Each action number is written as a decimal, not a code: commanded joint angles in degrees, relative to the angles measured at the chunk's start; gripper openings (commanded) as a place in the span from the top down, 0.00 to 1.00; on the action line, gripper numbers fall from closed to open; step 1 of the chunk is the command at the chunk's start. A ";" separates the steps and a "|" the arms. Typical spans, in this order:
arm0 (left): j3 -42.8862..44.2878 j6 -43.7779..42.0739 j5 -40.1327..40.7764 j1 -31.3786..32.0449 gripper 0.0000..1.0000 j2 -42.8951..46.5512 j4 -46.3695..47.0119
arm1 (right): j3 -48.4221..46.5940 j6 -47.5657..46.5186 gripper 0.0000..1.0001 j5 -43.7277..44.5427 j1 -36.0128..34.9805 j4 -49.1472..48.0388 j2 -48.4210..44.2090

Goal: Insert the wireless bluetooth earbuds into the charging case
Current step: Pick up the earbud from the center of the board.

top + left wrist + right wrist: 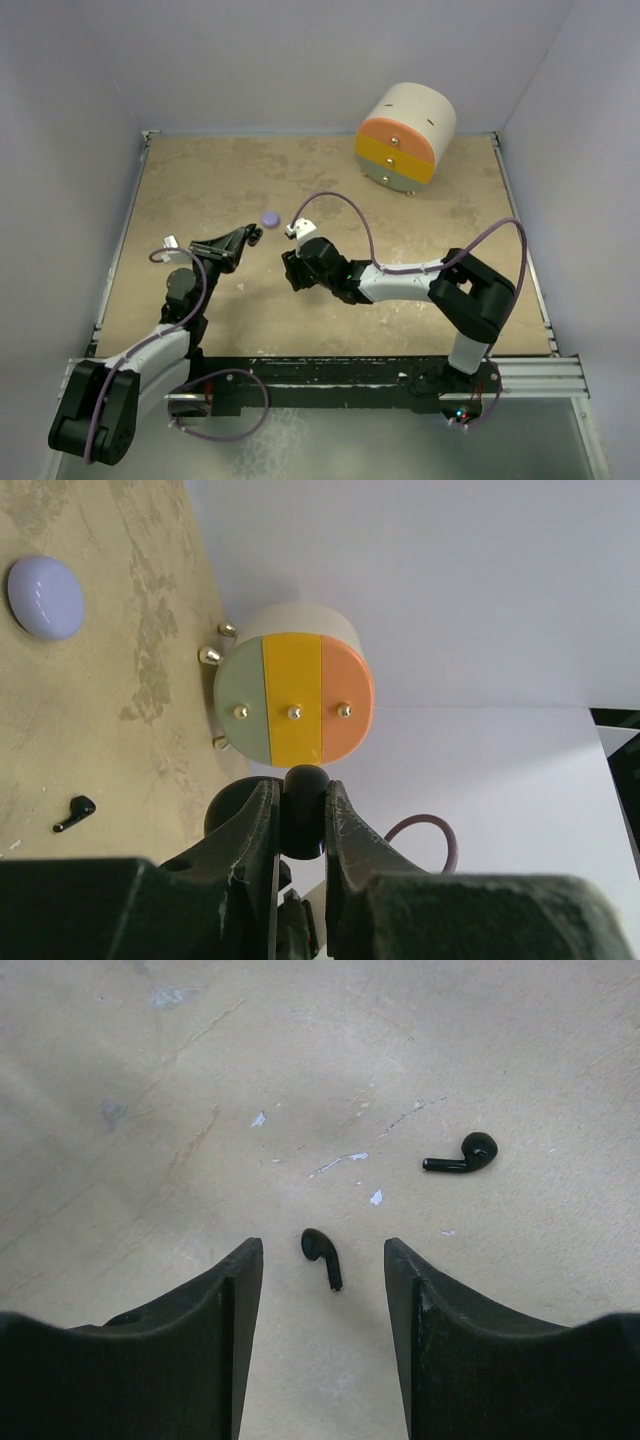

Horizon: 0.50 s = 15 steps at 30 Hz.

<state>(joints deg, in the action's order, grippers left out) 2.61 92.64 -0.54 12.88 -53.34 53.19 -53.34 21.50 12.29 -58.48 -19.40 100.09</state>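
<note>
Entry: right hand (pixel 322 1250), released, straddles near earbud (pixel 320 1256), twin earbud (pixel 462 1153) beyond it rightward; we centre, lower, pinch squarely; left hand (pixel 302 790) clenched on presumed charging case (pixel 303 815).

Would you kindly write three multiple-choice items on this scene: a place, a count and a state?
1. Where does the nearer small black earbud lie? A between the right gripper's fingers; B inside a drawer; C on a lavender puck.
2. How many black earbuds does the right wrist view show? A one; B two; C four.
3. How is the left gripper? A wide open; B shut on a black rounded object; C out of view.
Answers: 1 A, the fingers flank it without touching; 2 B, a second lies farther right; 3 B, the fingers press its sides.
</note>
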 commanded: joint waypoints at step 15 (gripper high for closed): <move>-1.35 0.95 0.90 -0.40 1.00 1.59 -0.18 | -3.69 -2.97 0.55 -2.36 -0.58 -1.09 5.44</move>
<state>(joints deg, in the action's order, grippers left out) 1.96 92.66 0.08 12.82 -52.27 51.24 -54.11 19.86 10.52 -58.76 -19.53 105.45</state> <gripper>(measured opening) 0.153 0.459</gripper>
